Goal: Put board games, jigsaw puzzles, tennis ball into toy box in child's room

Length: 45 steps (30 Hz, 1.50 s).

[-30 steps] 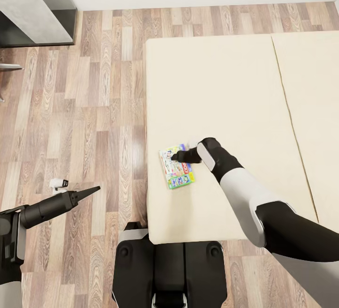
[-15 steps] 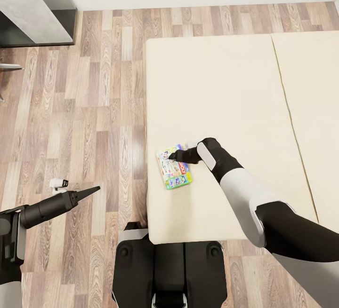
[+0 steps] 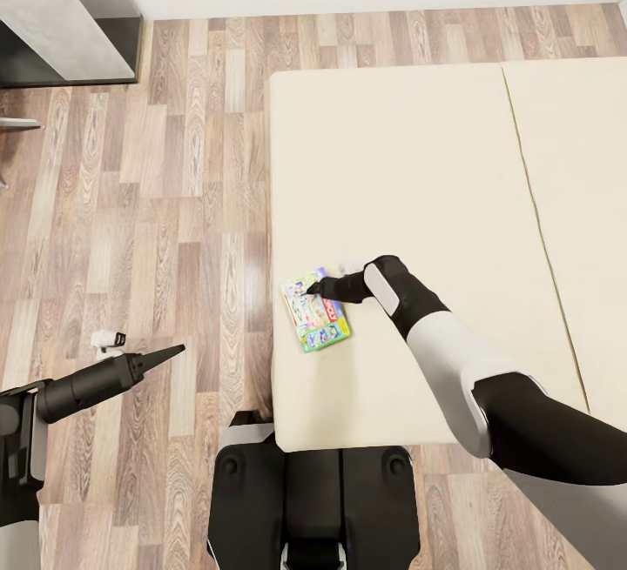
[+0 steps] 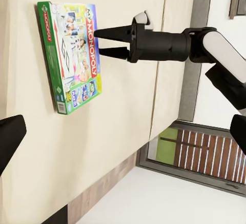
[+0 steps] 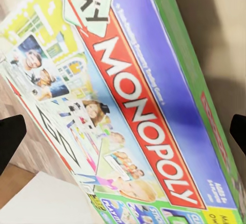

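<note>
board game: the Monopoly box lies flat on the bed, right under our right gripper tips, close to the mattress edge
what changed: it's slid a bit toward that edge and twisted over the last second, so we reckon we're nudging it, not lifting
right gripper: fingers slightly apart, resting on the lid, not clamped
left gripper: fingers look wide open, holding nothing, well off to the side over the floor
task: nothing boxed yet, looks like

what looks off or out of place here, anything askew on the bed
The board game lies crooked on the bed, turned at an angle to the mattress edge and close to it, one corner almost at the brink. The right gripper rests at its top.
</note>
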Tool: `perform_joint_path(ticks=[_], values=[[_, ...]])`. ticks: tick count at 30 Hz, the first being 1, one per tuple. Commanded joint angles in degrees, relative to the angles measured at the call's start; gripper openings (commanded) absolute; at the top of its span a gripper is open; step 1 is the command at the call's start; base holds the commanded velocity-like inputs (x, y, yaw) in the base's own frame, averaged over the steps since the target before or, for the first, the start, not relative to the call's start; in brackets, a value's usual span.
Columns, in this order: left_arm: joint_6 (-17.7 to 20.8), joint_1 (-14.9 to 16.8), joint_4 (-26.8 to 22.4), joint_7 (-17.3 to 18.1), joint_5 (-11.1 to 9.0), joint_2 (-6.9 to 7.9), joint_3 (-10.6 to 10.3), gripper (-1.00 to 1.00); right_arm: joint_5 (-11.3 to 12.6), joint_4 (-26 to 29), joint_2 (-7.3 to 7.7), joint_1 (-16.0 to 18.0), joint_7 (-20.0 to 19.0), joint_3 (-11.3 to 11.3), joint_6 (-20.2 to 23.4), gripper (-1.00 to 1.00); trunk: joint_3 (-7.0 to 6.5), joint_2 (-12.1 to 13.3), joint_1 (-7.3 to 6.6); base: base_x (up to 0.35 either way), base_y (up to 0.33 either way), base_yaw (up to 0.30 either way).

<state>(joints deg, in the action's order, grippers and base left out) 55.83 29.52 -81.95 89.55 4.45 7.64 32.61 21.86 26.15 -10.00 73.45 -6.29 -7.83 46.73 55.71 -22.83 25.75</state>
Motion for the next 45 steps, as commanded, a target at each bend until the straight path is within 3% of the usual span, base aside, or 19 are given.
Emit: perform_joint_path(ticks=[1,45], values=[[0.59,0.02,-0.05,0.45,0.47,0.0,0.07,1.0,-0.62,-0.23,0.0,0.02,-0.46,-0.04,0.16,1.0,0.06,-0.09,0.03,0.0,0.0,0.0],[0.68,0.01,-0.05,0.45,0.38,0.01,0.05,1.0,-0.52,-0.88,0.0,0.02,-0.81,-0.33,0.34,1.0,0.06,-0.09,0.03,0.0,0.0,0.0]])
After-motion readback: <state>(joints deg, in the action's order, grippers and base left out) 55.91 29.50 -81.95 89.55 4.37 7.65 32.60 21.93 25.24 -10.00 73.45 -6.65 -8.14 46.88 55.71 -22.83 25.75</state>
